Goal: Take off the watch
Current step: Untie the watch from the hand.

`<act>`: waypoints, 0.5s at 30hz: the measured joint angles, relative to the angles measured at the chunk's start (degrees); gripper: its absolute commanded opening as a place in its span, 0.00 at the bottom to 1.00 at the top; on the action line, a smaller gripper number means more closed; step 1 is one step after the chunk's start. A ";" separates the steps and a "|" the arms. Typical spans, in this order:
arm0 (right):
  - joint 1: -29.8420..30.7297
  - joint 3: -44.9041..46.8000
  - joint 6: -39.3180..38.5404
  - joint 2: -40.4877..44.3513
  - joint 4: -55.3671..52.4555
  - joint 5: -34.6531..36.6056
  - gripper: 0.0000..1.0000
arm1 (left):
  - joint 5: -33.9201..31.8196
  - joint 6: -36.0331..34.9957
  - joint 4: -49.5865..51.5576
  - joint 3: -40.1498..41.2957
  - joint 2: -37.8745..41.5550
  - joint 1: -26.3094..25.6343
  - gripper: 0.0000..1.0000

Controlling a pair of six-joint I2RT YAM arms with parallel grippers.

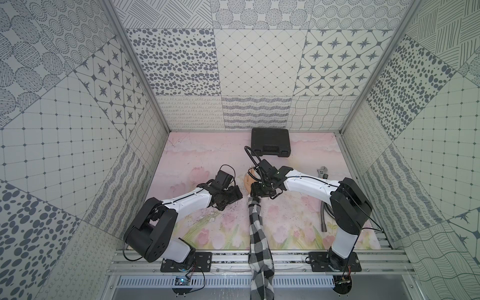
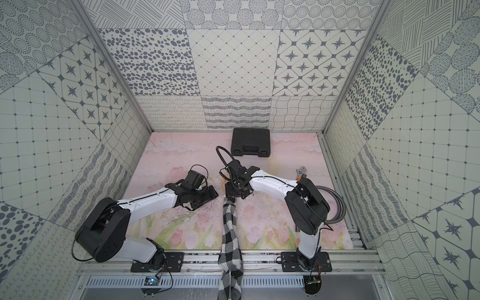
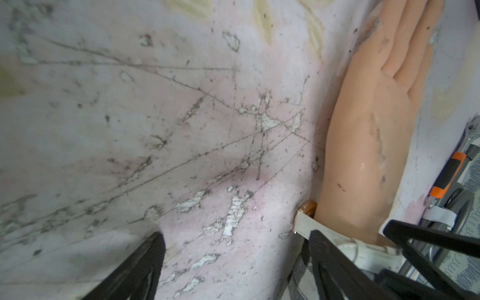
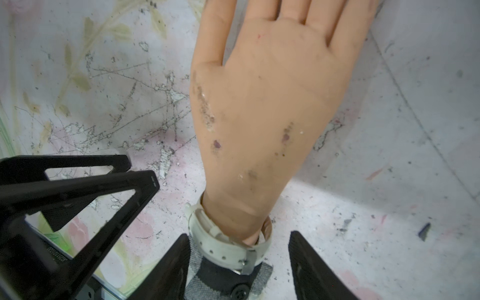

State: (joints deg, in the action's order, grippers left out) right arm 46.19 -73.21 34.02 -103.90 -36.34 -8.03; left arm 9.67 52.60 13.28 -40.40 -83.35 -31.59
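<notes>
The watch (image 4: 228, 249) is buckled round the wrist of a mannequin hand (image 4: 259, 104) that lies flat on the mat; I see its pale strap with holes and a metal buckle, not the dial. My right gripper (image 4: 239, 262) is open and straddles that wrist: one finger (image 4: 171, 267) lies against the sleeve beside the strap, while a gap separates its partner from the strap. My left gripper (image 3: 233, 262) is open over bare mat, one finger (image 3: 324, 254) just short of the strap (image 3: 305, 224). In both top views the right gripper (image 1: 259, 193) (image 2: 233, 193) hides the watch.
A black-and-white checked sleeve (image 1: 255, 233) runs from the wrist to the front edge. A black case (image 1: 270, 142) stands at the back wall. A wrench (image 1: 322, 171) and a metal hose (image 2: 335, 202) lie on the right, by the right arm.
</notes>
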 measured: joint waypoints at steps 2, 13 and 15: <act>0.09 -0.28 -0.02 -0.31 -0.04 0.24 0.63 | 0.09 0.33 -0.63 0.20 -0.02 -0.26 0.88; 0.28 -1.86 -0.04 -1.22 -0.57 0.63 0.62 | 0.50 1.01 -4.09 0.55 -0.76 -0.83 0.88; 0.33 -1.86 -0.07 -1.22 -0.57 0.61 0.61 | 0.59 1.01 -4.83 0.55 -1.05 -0.92 0.88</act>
State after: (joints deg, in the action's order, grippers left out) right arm 46.52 -75.07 33.95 -105.12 -36.91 -7.42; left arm 10.26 53.60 8.45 -39.86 -84.40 -32.51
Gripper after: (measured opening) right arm 0.619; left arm 0.881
